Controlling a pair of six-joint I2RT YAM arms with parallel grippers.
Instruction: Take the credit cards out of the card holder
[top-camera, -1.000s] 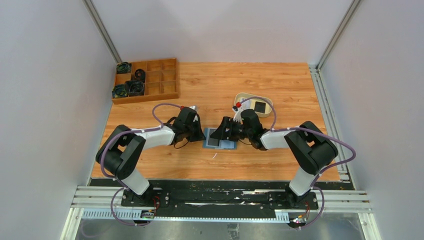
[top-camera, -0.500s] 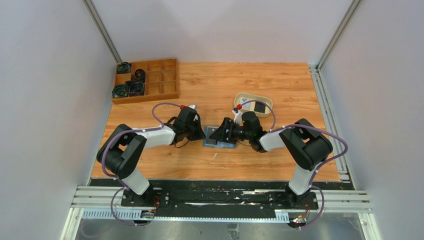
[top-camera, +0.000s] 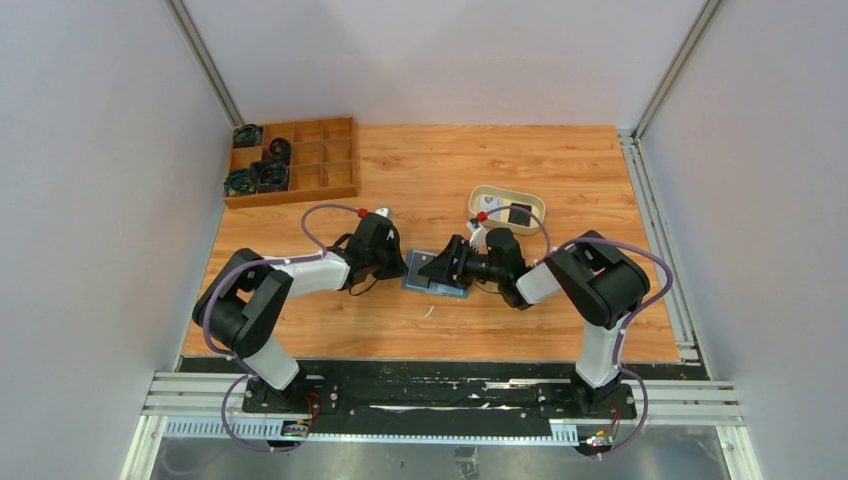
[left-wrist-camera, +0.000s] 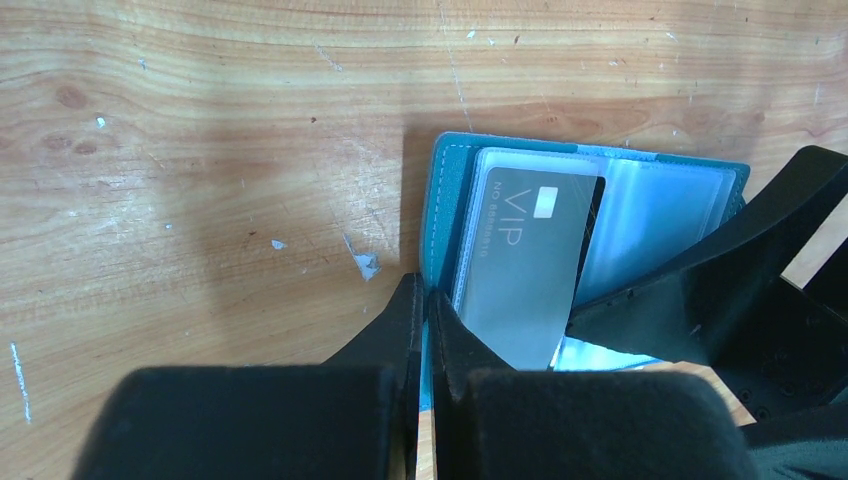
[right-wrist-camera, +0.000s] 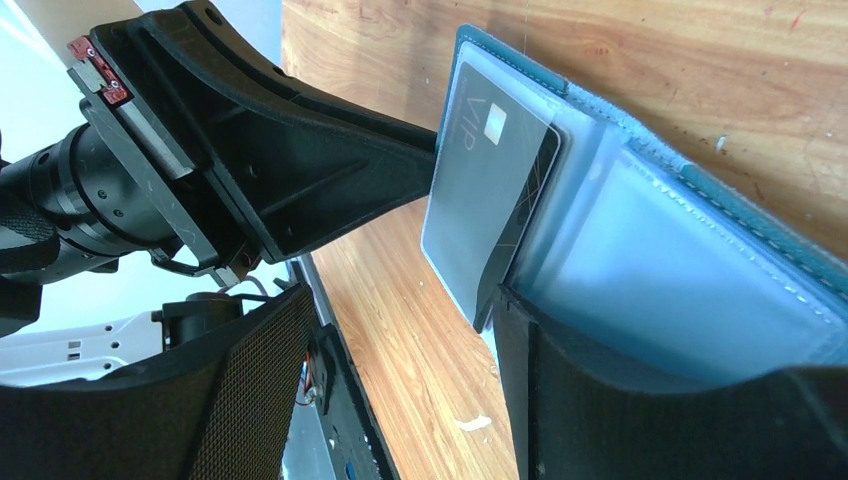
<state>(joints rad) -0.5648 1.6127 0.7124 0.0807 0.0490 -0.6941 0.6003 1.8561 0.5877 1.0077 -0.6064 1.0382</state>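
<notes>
The teal card holder (top-camera: 452, 291) lies open on the table between the two grippers. My left gripper (left-wrist-camera: 428, 296) is shut on its teal left edge (left-wrist-camera: 446, 195). A grey card marked VIP (left-wrist-camera: 525, 260) sticks partway out of a clear slot. My right gripper (right-wrist-camera: 400, 390) is open wide. Its right finger (right-wrist-camera: 570, 400) rests on the holder's clear slots (right-wrist-camera: 700, 290) beside the card (right-wrist-camera: 485, 215); its other finger (right-wrist-camera: 250, 400) hangs over bare table. In the top view the left gripper (top-camera: 398, 266) and right gripper (top-camera: 440, 268) meet over the holder.
A cream oval tray (top-camera: 488, 192) with a black card (top-camera: 519, 213) in it stands just behind the right wrist. A wooden compartment box (top-camera: 320, 160) with dark parts sits at the back left. Grey walls close in both sides.
The right elbow has moved left, the gripper staying about in place over the holder. The holder has shifted slightly left. The left arm has barely moved.
</notes>
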